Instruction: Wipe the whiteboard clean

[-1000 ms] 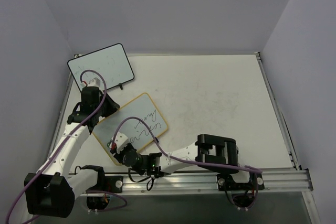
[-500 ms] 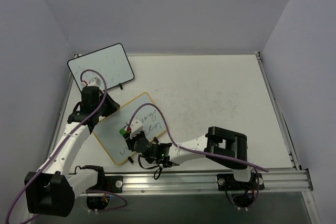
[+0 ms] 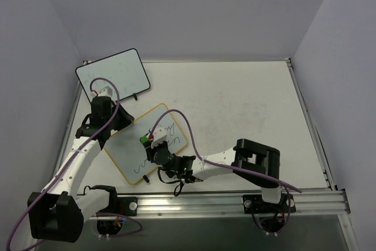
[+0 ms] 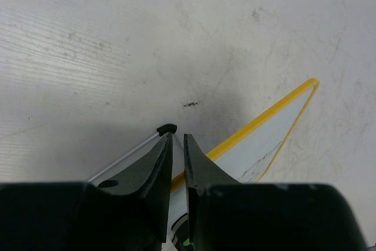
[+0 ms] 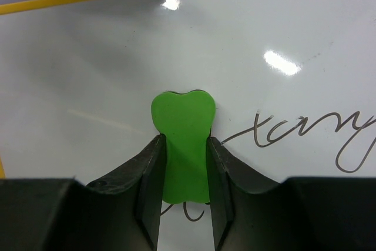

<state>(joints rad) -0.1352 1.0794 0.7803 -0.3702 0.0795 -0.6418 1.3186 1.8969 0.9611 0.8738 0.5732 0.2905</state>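
Boards: two. The whiteboard (image 3: 129, 148) lies at the near left of the table (image 3: 247, 110); a black-rimmed whiteboard (image 3: 113, 76) sits apart, past its far left corner.
Eraser: one green eraser (image 5: 183, 139), pressed on the whiteboard beside the handwriting (image 5: 305, 127).
My right claw (image 5: 184, 140): narrowly parted, clenched on the green eraser.
My left claw (image 4: 177, 138): almost closed at the whiteboard's far rim by a black foot (image 4: 167, 127). It seems to be pinching that rim, but the contact is hidden.
In the way: my right arm crosses the whiteboard's near edge.
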